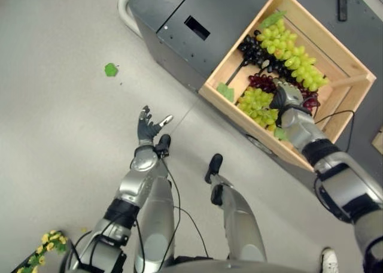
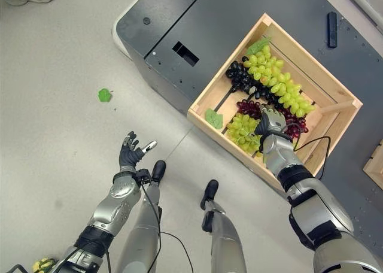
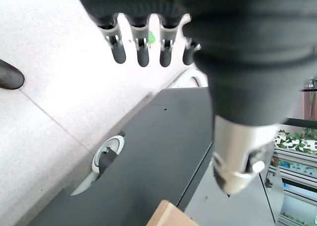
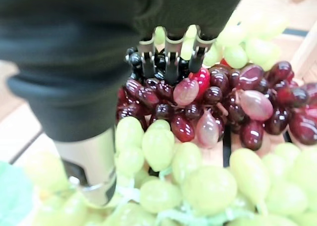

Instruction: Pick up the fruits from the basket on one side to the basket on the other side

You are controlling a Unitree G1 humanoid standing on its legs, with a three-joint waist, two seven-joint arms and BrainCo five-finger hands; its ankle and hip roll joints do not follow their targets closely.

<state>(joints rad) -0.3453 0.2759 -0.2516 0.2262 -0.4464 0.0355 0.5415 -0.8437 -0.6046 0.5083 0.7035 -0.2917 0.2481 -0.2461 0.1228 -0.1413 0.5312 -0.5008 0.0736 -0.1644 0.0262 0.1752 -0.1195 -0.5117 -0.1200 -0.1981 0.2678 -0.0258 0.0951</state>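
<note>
A wooden crate (image 1: 350, 87) sits on the dark platform (image 1: 179, 42); a green leaf (image 1: 111, 69) lies on the floor (image 1: 54, 117).

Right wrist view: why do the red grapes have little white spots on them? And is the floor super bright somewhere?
Right wrist view: the red grapes have glossy skins that reflect the light as small white glints, while the green grapes look paler and shine less. Left wrist view: past the left hand, the floor is lit almost white, and the dark platform beside it shows no glare.

Pale wooden slatted crate (image 1: 350, 63): light green grape bunches (image 1: 291, 51), dark red grapes (image 4: 233, 107), black grapes (image 2: 241, 76), green leaf (image 2: 213, 118). Dark grey metal platform (image 2: 197, 21). Light grey speckled floor (image 1: 54, 123), green leaf scrap (image 1: 111, 69).
</note>
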